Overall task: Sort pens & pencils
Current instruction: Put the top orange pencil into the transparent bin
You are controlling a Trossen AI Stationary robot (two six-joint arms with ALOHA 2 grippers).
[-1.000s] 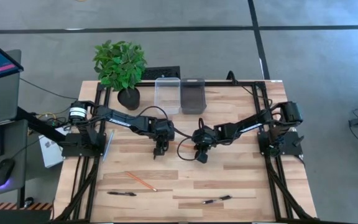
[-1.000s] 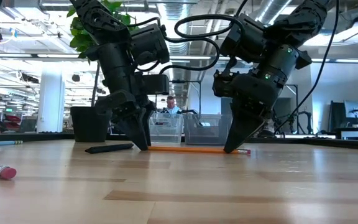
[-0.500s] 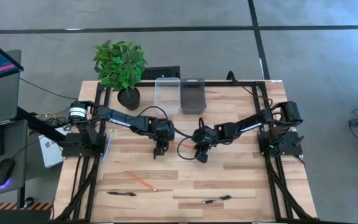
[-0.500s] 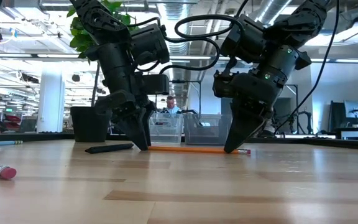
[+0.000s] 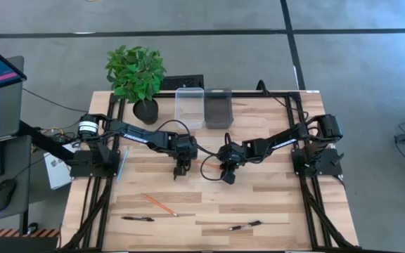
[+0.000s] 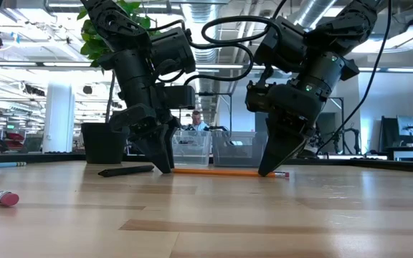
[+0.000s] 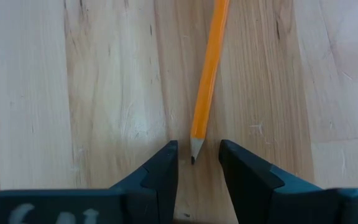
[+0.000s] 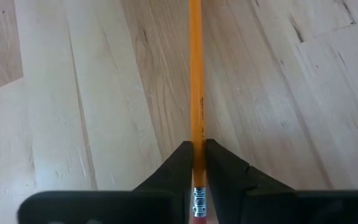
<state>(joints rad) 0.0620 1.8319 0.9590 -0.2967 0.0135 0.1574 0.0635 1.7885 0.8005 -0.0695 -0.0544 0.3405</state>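
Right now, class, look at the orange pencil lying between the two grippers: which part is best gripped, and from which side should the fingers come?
Grip the pencil on its shaft just ahead of the eraser ferrule, coming straight down from above with fingers straddling it crosswise. It lies flat on the table, thin and straight. The right gripper is already poised there; the left gripper stands open around the sharpened tip, a poorer hold.

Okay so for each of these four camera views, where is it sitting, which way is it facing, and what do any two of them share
High view: overhead, facing straight down; both arms over the table.
Low view: table-top height, facing level into the room; both arms come down from above.
Left wrist view: on the left arm, facing the tabletop; the left gripper has open jaws flanking the pencil tip.
Right wrist view: on the right arm, facing the tabletop; the right gripper straddles it near the eraser.
Shared: both wrist views show that one pencil.
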